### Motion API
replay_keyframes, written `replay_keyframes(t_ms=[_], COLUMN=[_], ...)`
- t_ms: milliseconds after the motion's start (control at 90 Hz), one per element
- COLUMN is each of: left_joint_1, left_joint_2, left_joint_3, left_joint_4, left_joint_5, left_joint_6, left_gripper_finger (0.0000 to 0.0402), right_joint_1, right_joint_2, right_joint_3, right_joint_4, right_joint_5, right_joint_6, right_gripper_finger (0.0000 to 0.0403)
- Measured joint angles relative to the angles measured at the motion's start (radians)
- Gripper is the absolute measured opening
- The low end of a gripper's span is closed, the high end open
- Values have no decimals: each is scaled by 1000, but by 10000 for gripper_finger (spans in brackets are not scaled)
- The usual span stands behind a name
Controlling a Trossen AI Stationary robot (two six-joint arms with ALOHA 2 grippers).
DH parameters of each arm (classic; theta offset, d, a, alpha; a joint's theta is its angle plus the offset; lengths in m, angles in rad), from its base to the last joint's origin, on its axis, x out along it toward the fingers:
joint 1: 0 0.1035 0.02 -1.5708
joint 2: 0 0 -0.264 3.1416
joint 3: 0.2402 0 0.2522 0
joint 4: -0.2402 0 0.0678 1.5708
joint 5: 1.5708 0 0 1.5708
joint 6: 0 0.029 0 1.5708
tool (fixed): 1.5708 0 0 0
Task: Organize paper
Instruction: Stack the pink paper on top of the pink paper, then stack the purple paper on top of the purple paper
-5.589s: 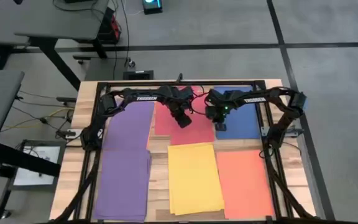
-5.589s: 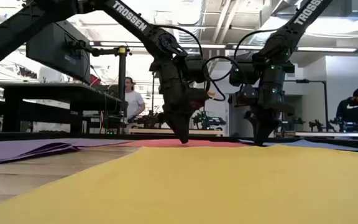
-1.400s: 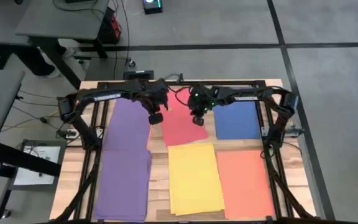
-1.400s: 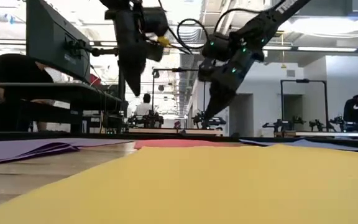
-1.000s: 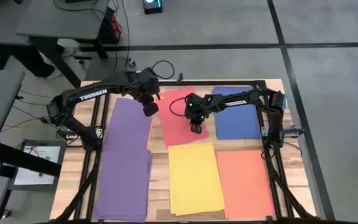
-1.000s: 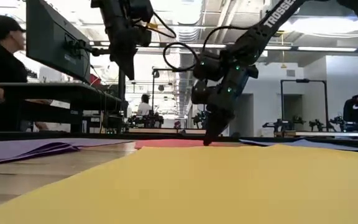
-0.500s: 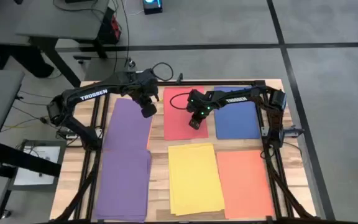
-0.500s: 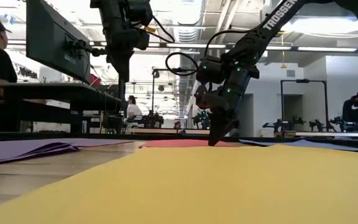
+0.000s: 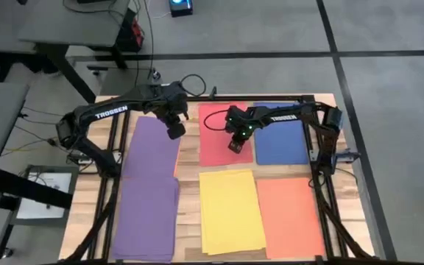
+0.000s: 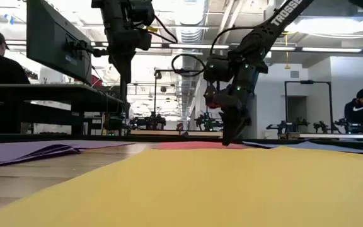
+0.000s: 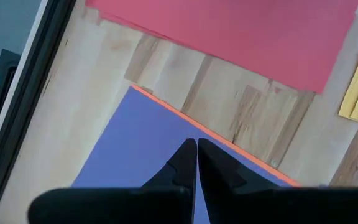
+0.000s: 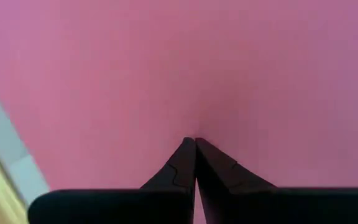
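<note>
Pressing: red sheet (image 9: 223, 135) touched from above by right tool (image 9: 235, 146), fingers closed and empty; shifted right across it
Waiting: left tool (image 9: 175, 131) closed, raised, purple stack (image 9: 153, 151) beneath
Meaning: sheet being squared

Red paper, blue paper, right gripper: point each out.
Red paper (image 9: 213, 132), high view, bare left half.
Blue paper (image 9: 282, 143), high view, sheet centre.
Right gripper (image 9: 235, 146), high view, tips of shut jaws.

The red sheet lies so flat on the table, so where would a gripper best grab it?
Probably by an edge. The red sheet lies flat on the wood table, so fingers need bare wood beside its left edge, coming from above to lift that edge.
</note>
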Motion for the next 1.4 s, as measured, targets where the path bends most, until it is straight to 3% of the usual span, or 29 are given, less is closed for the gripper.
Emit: replay_keyframes(t_ms=[322, 478, 767, 889, 978, 1178, 1322, 1400], left_joint_1=[0, 0, -19, -81, -158, -285, -302, -318], left_joint_2=[0, 0, 0, 0, -2, -2, -7, -23], left_joint_3=[0, 0, -6, -24, -37, -93, -200, -287], left_joint_4=[12, 1, -179, -274, -300, -265, -126, -16], left_joint_5=[4, 98, 164, 221, 199, 139, 139, 115], left_joint_6=[-77, -198, -348, -421, -446, -495, -761, -899], left_gripper_finger=[0, 3, 91, 116, 120, 120, 121, 121], right_joint_1=[3, -6, -47, -49, -40, -2, 64, 116], right_joint_2=[-130, -198, -327, -374, -397, -410, -408, -409], right_joint_3=[3, 3, 5, 5, 5, 6, -9, -30], right_joint_4=[-18, -35, -46, -50, -49, -79, -113, -117], right_joint_5=[-14, -21, -58, -76, -78, -77, -74, -4], right_joint_6=[30, 115, 189, 156, 134, 145, 276, 370], right_gripper_finger=[0, 0, 17, 46, 68, 97, 98, 98])
